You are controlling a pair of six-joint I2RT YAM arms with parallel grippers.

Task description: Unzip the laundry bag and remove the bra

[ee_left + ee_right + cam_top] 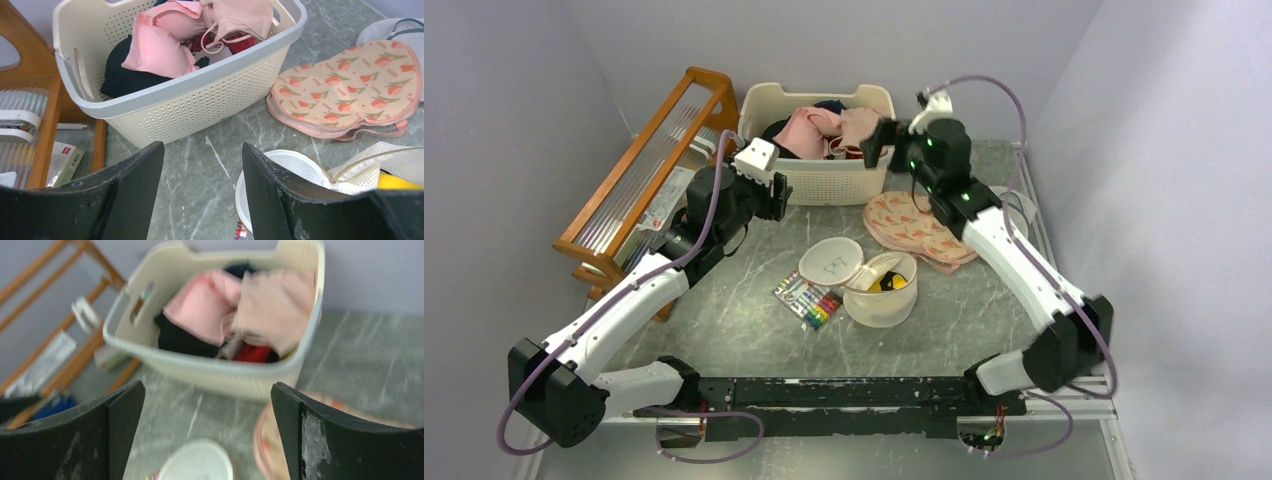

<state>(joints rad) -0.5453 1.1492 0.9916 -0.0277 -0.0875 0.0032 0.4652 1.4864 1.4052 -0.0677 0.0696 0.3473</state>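
The cream laundry bag [882, 292] stands open at the table's centre, its round lid [831, 260] flipped to the left. Something yellow and black [887, 283] lies inside it. In the left wrist view the lid [295, 165] and the bag's mesh wall [385, 157] show at the lower right. In the right wrist view the lid [200, 462] is blurred. My left gripper [774, 195] [202, 150] is open and empty, raised left of the bag near the basket. My right gripper [879, 140] [207, 387] is open and empty, raised by the basket's right end.
A cream basket [824, 182] of pink, black and red garments stands at the back. A peach print fabric piece [914, 228] lies right of the bag. A marker pack [809, 300] lies left of it. A wooden rack [644, 170] stands at the left. A white mesh piece [1014, 205] lies at the far right.
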